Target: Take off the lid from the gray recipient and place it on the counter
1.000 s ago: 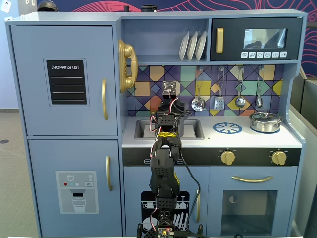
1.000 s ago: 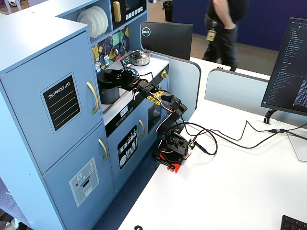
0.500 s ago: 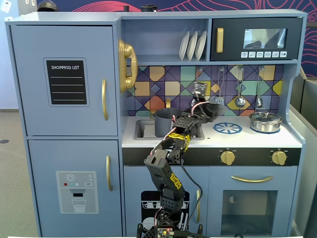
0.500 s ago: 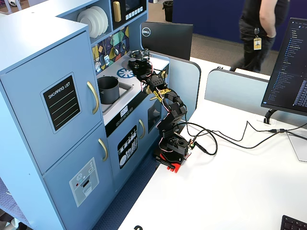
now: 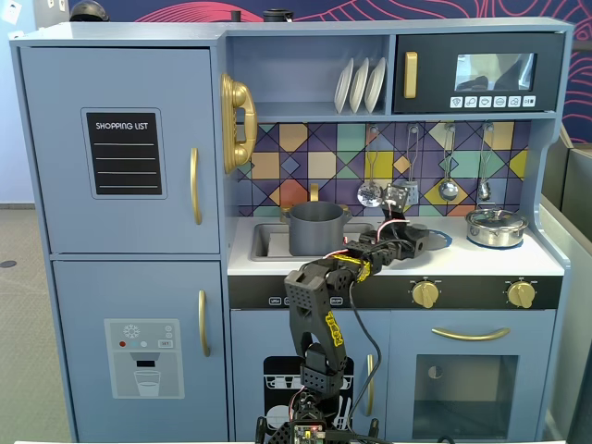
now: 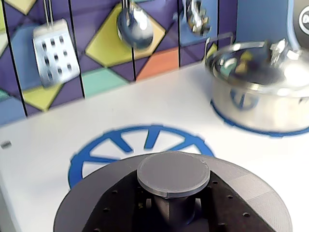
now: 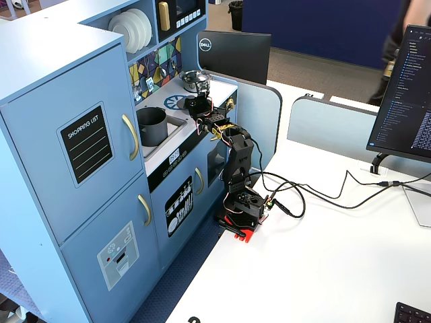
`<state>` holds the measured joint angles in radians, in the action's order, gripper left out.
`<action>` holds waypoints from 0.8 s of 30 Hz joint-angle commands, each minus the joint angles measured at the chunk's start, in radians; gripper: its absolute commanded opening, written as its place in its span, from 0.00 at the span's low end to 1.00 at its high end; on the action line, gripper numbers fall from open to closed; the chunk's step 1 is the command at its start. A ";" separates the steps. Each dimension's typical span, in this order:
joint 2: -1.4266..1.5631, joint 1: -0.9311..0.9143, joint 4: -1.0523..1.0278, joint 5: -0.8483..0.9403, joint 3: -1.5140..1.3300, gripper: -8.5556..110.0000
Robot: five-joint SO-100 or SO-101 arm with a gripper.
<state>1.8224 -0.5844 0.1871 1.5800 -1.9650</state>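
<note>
Two pots: the gray recipient [image 5: 315, 228], uncovered, sits in the sink, contents unseen; a steel pot [image 5: 496, 228] stays lidded. Jaws grip the lid [image 6: 174, 175] above the tabletop [image 6: 145, 113], its lower edge cut off.

Bright even indoor light, soft shadows, glare on steel pot [image 6: 260, 92], wrist view slightly blurred

Bare counter [image 6: 159, 108] ahead; steel pot [image 6: 258, 94] right, hanging utensils [image 6: 55, 53] behind.

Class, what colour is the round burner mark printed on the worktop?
Blue on the white counter; the burner mark shows best in the wrist view.
</note>
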 commanded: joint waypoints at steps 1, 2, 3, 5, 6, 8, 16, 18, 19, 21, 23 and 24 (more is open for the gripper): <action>-0.034 -0.017 0.061 0.014 0.018 0.07; -0.049 -0.018 0.072 0.015 0.020 0.07; -0.063 -0.021 0.083 0.015 0.020 0.07; -0.081 -0.026 0.094 0.020 0.017 0.07; -0.086 -0.028 0.098 0.021 0.011 0.07; -0.086 -0.028 0.100 0.025 0.000 0.07; -0.054 -0.048 0.100 0.020 -0.038 0.34; -0.043 -0.055 0.098 0.028 -0.041 0.37; -0.037 -0.058 0.098 0.029 -0.040 0.37; -0.029 -0.067 0.098 0.031 -0.031 0.37; -0.020 -0.074 0.098 0.037 -0.017 0.37; -0.014 -0.075 0.095 0.037 -0.008 0.36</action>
<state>1.7349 -0.6412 0.2669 1.6015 -2.0080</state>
